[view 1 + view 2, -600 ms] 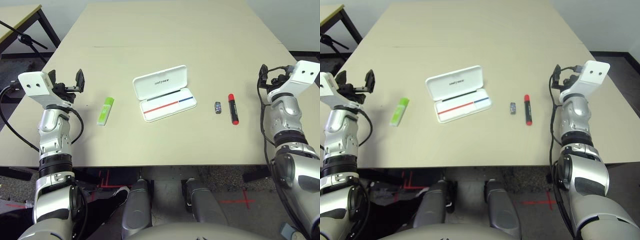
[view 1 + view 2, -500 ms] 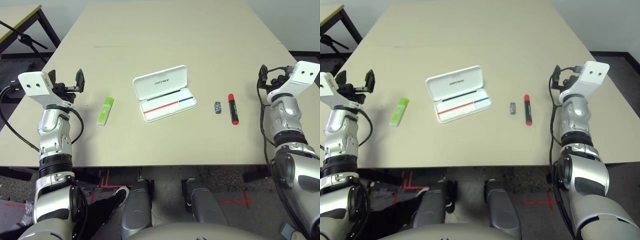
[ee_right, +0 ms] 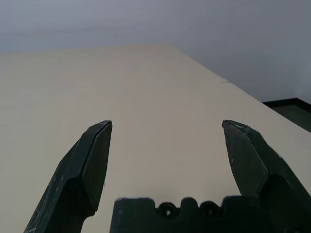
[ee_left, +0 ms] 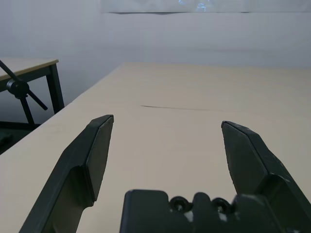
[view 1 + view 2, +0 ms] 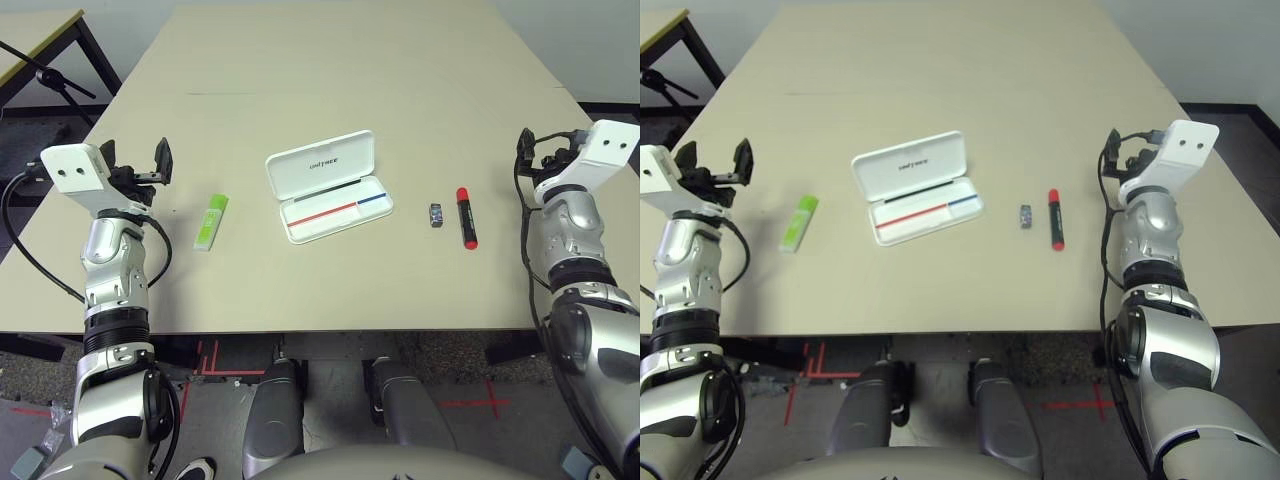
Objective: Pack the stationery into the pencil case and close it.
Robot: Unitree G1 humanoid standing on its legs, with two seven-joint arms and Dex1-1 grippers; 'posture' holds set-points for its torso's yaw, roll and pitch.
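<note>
The white pencil case point(image 5: 327, 186) lies open in the middle of the table, lid hinged back, with red, blue and black lines inside. A light green highlighter point(image 5: 210, 222) lies to its left. To its right sit a tiny dark block point(image 5: 435, 215) and a black marker with red ends. My left gripper point(image 5: 134, 166) hovers open at the table's left edge, left of the highlighter, holding nothing. My right gripper point(image 3: 165, 145) stands open and empty over bare table at the right edge, well right of the marker.
The beige table point(image 5: 340, 80) stretches far back behind the case. A second table with black legs point(image 5: 45, 45) stands off the far left. A thin dark line point(image 4: 177, 108) marks the tabletop ahead of the left gripper.
The left arm has shifted slightly to the right. The right arm and all the stationery are where they were.
</note>
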